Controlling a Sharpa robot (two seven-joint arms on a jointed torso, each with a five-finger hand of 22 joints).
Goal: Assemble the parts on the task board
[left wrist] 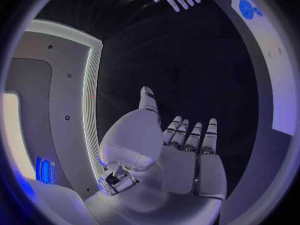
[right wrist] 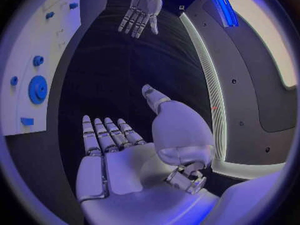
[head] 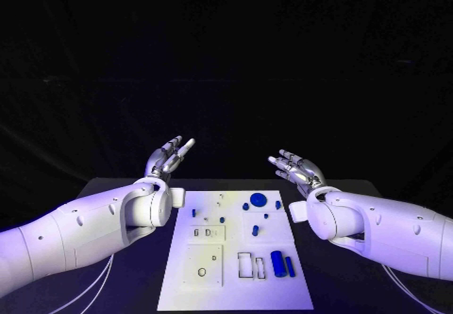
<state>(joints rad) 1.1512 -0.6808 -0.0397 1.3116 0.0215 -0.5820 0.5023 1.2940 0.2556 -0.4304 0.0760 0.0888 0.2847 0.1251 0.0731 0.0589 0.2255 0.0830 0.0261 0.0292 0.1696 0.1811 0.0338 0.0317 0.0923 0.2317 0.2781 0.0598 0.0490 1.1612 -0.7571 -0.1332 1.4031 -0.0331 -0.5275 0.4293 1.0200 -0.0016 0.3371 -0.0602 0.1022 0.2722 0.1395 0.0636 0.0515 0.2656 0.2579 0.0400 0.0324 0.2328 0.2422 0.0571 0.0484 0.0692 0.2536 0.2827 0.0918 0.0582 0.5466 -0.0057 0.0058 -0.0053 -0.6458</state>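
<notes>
The left hand [head: 168,159] is raised with its fingers stretched out and apart, holding nothing; the right hand [head: 295,169] is likewise spread and empty. Between the two arms lies the white task board [head: 236,297] on the black table [head: 127,294], with the blue parts [head: 258,198] scattered across it.

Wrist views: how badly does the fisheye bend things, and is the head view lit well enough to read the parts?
Head view: the task board is bright against the dark table, blue parts readable. Left wrist view: the board's edge curves strongly along the right rim. Right wrist view: same bending of the board; the right hand is sharp.
</notes>
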